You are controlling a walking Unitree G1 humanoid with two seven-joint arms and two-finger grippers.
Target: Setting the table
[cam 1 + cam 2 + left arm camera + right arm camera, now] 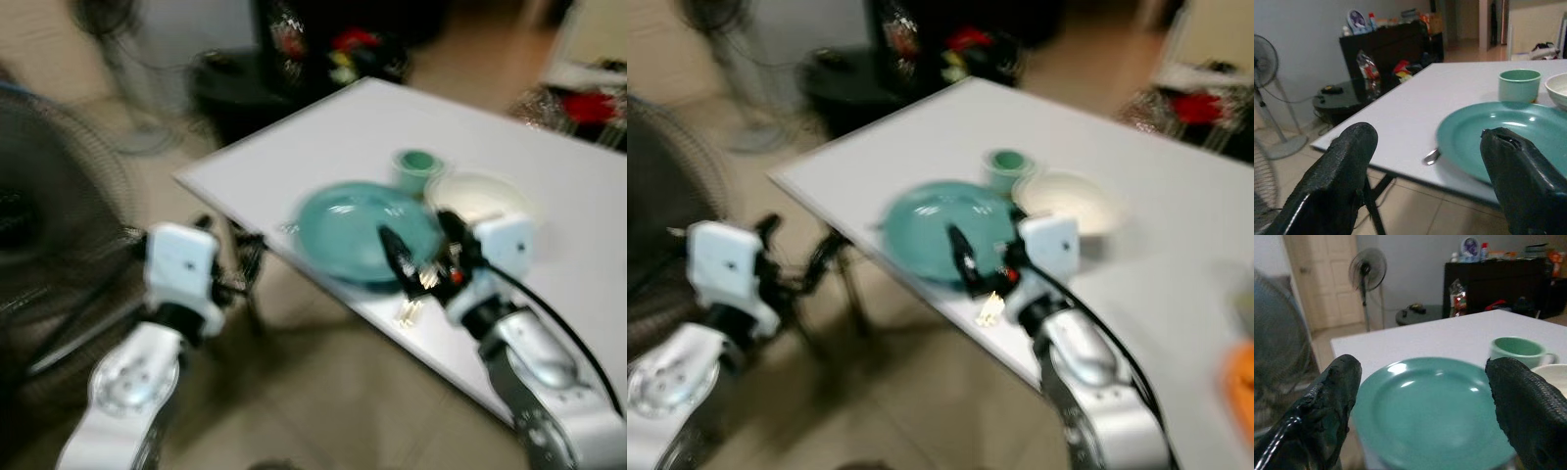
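The teal plate [1432, 411] is framed just beyond the spread right tool [1422, 396]; a spoon [1431, 156] is half hidden under its rim; the left tool [1435, 171] is likewise spread

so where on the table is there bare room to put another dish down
Free: the wide white stretch of the table from the teal plate back to the far corner, and the tabletop behind the green cup. Crowded: the near edge, where plate, cup and cream bowl cluster and the right gripper hovers.
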